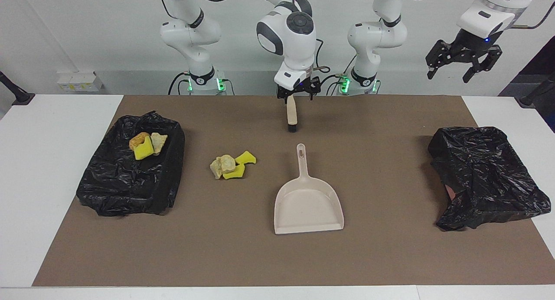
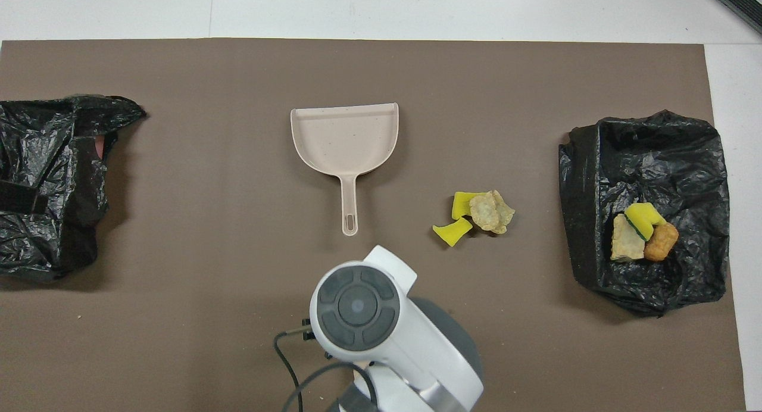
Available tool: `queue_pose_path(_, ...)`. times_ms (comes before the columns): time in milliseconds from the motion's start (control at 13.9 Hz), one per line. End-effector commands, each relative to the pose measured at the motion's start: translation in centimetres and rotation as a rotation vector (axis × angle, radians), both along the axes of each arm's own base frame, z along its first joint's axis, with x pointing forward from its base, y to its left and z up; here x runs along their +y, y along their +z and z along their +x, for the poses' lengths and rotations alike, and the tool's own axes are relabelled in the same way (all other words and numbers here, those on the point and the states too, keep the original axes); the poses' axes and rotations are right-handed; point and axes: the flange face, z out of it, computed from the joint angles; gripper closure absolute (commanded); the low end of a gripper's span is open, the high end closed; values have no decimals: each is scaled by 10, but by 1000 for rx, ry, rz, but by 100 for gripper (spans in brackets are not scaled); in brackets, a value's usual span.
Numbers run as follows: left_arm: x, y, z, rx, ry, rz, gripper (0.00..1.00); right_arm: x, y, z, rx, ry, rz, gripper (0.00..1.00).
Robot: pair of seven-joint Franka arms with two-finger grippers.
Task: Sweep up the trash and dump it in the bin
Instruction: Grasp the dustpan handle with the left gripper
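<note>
- Facing view: one white desk (image 1: 47,170) carries one brown mat (image 1: 390,252); on the mat lie two black bags, one dustpan (image 1: 308,207) and one brush (image 1: 291,114).
- One bag lines the bin (image 1: 130,183) at the right arm's end of the desk; the other black bag (image 1: 485,174) lies crumpled at the left arm's end.
- The trash is in two groups; three pieces (image 1: 146,145) sit in the bin, one yellow, one pale beige, one orange-brown; a loose heap (image 1: 232,164) lies on the mat between the bin and the dustpan.
- The dustpan lies flat in the middle of the mat, its handle pointing toward the robots; the brush lies nearer to the robots than the dustpan, apart from it.
- The right gripper (image 1: 295,94) hangs over the brush's end closest to the dustpan, jaws released and spread; whether it touches the brush I cannot tell.
- The left gripper (image 1: 455,72) waits raised above the left arm's end of the desk, jaws released, grasping nothing.
- Overhead view: the loose heap (image 2: 479,215) shows two yellow pieces and what look like two pale lumps; the bin (image 2: 696,162) again holds three pieces (image 2: 643,236).
- The dustpan (image 2: 345,138) is empty; only the right arm's wrist shows, at the bottom edge, hiding its own jaws.
</note>
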Motion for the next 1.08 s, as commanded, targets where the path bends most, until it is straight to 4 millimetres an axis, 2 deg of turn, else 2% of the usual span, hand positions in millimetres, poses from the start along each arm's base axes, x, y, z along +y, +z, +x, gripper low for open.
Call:
queue_pose_path(0, -9, -15, 9, -43, -19, -20, 0, -30, -19, -58, 6, 11, 21, 0)
queue_pose_path(72, -23, -25, 13, -47, -42, -21, 0, -35, -23, -70, 2, 12, 44, 0)
queue_pose_path(216, -51, -49, 17, -50, -66, -24, 0, -27, -44, -94, -2, 24, 67, 0)
queue_pose_path(288, -74, -64, 19, -48, -56, -27, 0, -29, -60, -100, -13, 22, 64, 0)
queue_pose_path(433, -124, -102, 26, -49, -35, -24, 0, -24, -78, -111, -24, 29, 66, 0)
queue_pose_path(577, -157, -132, 25, -59, -34, -30, 0, -24, -95, -127, -30, 46, 49, 0)
queue_pose_path(721, -209, -174, 25, -40, -10, -31, 0, -24, -100, -130, -23, 48, 45, 0)
queue_pose_path(938, -277, -254, 27, -15, -20, -12, 0, -12, -112, -144, -26, 41, 55, 0)
queue_pose_path(1010, -289, -269, 32, -46, 11, -13, 0, -12, -116, -143, -19, 40, 58, 2)
